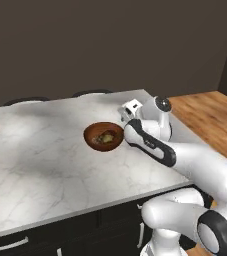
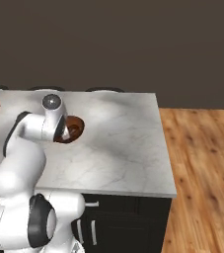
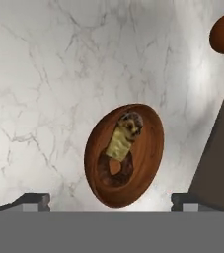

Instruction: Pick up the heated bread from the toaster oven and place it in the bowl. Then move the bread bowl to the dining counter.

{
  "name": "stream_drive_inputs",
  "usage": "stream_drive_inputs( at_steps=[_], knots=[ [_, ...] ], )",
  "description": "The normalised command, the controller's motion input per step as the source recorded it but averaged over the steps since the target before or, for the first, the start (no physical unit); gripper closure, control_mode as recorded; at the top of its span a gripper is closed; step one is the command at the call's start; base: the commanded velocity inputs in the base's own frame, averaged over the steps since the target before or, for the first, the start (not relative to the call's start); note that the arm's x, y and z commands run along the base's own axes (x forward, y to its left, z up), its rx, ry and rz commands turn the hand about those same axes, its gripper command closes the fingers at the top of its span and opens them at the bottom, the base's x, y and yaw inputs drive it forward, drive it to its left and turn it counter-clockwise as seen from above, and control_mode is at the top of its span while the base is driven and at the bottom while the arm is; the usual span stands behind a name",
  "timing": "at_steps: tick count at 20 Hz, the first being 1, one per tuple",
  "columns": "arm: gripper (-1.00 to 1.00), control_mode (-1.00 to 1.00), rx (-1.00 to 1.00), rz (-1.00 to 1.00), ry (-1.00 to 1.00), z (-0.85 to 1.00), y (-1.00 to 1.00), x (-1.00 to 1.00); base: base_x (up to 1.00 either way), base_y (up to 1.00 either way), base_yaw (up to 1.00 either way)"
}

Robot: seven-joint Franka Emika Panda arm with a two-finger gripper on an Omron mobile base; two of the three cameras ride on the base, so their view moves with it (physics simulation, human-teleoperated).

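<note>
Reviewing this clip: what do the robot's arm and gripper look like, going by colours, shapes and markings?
The arm is glossy white with rounded, tube-like segments and dark bands at the joints; a round grey cap tops one joint. The gripper has two small dark, blocky finger tips. No cables are visible, but the dark band on the forearm has faint lettering.

The bench [image 1: 45, 165] was polished white marble with grey veins; the bowl [image 3: 145, 153] was smooth reddish-brown wood with a soft sheen; the bread [image 3: 124, 134] looked rough and crusty; the floor [image 2: 202, 163] was glossy wood plank.
</note>
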Motion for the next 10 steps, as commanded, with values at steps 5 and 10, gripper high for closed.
stream_drive_inputs(
  at_steps=[5, 10],
  knots=[
    [-1.00, -1.00, 0.00, 0.00, -0.26, 0.10, -0.37, -1.00, 0.00, 0.00, 0.00],
    [-1.00, -1.00, 0.00, 0.00, -0.15, 0.02, -0.65, -1.00, 0.00, 0.00, 0.00]
  ],
)
